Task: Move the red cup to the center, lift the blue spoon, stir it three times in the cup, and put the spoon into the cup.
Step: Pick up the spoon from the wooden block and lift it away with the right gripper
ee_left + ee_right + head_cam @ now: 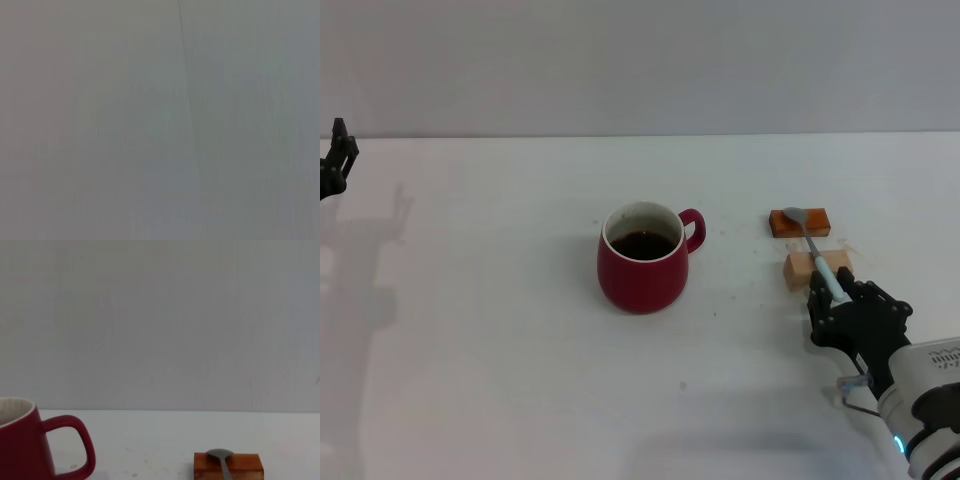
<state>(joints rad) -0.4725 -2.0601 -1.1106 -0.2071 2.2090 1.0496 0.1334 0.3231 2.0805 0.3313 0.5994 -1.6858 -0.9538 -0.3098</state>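
The red cup, holding dark liquid, stands upright mid-table with its handle toward my right; part of it shows in the right wrist view. The blue spoon lies across an orange block and a tan block, its grey bowl on the orange one. My right gripper is low at the handle's near end, closed on the pale-blue handle. My left gripper is parked at the table's far left edge.
The white tabletop spreads bare around the cup. The orange block also shows in the right wrist view. A grey wall runs behind the table. The left wrist view shows only a plain grey surface.
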